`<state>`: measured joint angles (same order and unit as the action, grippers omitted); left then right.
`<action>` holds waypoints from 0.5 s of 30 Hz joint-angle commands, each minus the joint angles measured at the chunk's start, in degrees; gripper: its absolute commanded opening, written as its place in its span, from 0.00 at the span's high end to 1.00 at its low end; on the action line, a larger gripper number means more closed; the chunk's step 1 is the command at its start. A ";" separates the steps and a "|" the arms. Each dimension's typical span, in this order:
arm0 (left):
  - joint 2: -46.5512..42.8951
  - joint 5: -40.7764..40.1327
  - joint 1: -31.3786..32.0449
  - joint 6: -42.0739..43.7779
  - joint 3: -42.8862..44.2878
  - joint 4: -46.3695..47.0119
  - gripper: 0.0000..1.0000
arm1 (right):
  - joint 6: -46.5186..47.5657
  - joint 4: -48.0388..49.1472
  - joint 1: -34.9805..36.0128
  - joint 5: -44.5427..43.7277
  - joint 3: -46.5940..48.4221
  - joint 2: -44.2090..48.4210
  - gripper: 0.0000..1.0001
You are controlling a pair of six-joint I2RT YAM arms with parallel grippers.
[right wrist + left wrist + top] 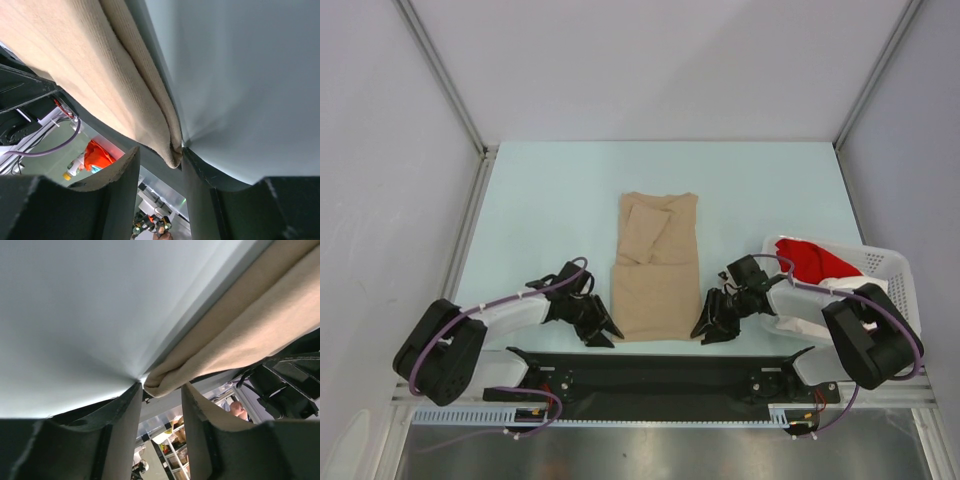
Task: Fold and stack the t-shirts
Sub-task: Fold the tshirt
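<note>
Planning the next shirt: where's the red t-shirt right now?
Top view, right side: red t-shirt lies in the white basket, right of the right claw.

No text, label, brand mark or number can be read in any view. The beige t-shirt (657,275) is plain cloth, and nothing legible shows on the white basket (892,268). In the left wrist view, the small items on the background shelves (175,439) are too blurred and too small for any lettering to be made out.
</note>
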<state>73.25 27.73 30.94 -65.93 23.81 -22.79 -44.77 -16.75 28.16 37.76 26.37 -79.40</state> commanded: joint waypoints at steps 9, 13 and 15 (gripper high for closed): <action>3.39 -11.73 -1.14 3.35 -0.87 -1.21 0.59 | 4.69 -1.53 -2.76 -6.91 -0.71 -1.55 0.54; 4.09 -11.56 -1.14 3.53 -0.70 -0.15 0.69 | 4.78 -0.13 -2.94 -6.21 -0.97 -2.95 0.54; 4.88 -11.64 -1.23 4.23 0.17 -0.24 0.86 | 4.78 0.67 -2.85 -6.12 -0.80 -3.40 0.55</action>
<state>75.40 27.62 30.22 -65.34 24.64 -22.61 -42.85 -16.56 25.65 39.18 26.52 -80.40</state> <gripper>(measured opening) 0.220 0.453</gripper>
